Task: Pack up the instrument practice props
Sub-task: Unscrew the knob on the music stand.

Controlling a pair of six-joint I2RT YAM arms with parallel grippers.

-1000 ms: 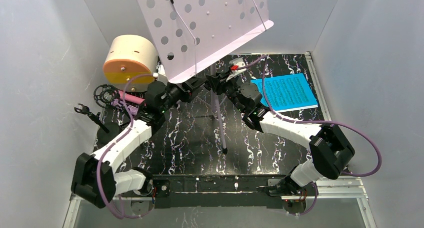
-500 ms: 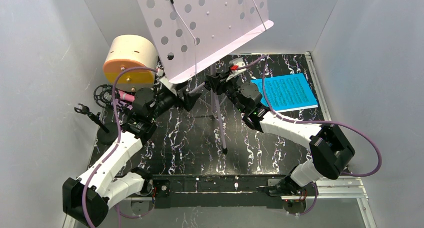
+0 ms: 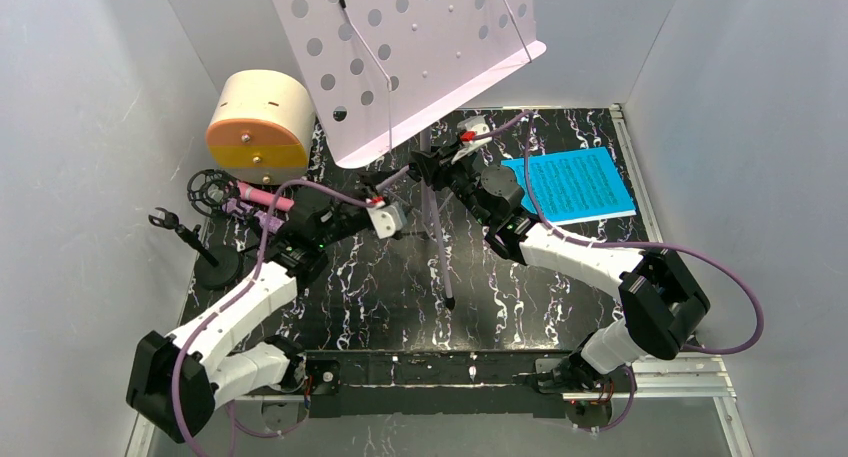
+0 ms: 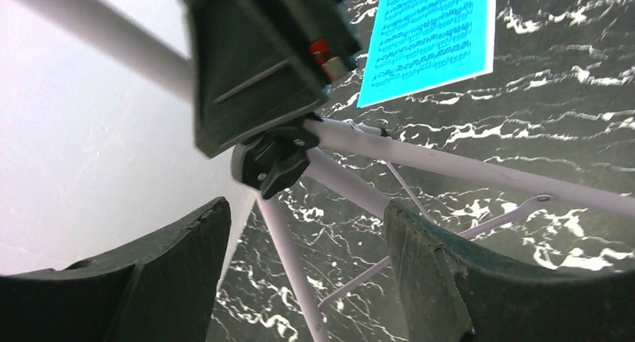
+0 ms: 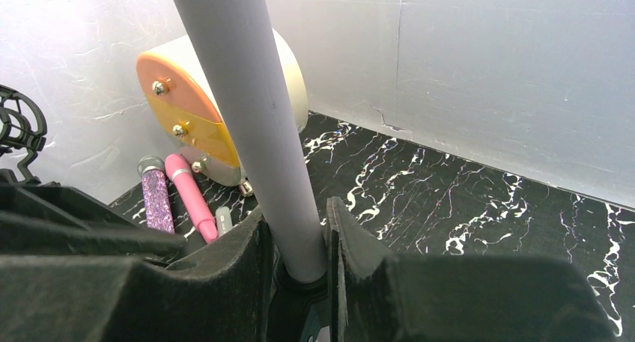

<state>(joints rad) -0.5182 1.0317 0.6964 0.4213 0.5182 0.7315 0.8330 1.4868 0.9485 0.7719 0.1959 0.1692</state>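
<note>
The lilac perforated music stand [image 3: 420, 57] stands upright at the back, tilted over the table. My right gripper [image 3: 428, 169] is shut on its pole [image 5: 254, 117] just above the black leg hub [image 4: 273, 159]. My left gripper [image 3: 398, 222] is open beside the stand's legs. One leg [image 4: 288, 260] shows in the gap between its fingers [image 4: 442, 282], touching neither. The blue and white sheet music [image 3: 572, 185] lies flat at the back right. The pink microphone [image 5: 191, 196] and the glittery purple mic [image 5: 157, 200] lie at the left, next to the black ring mount [image 3: 205, 187] and the tripod [image 3: 185, 232].
A cream round case with an orange face [image 3: 262, 120] sits in the back left corner. Grey walls [image 3: 90, 177] close in the table on three sides. The stand's long leg [image 3: 442, 267] reaches toward the near middle of the marbled black tabletop [image 3: 380, 297].
My left arm has pulled back from under the stand's desk and turned its wrist far round, its jaws opening wider. The right gripper has kept its hold on the pole.
</note>
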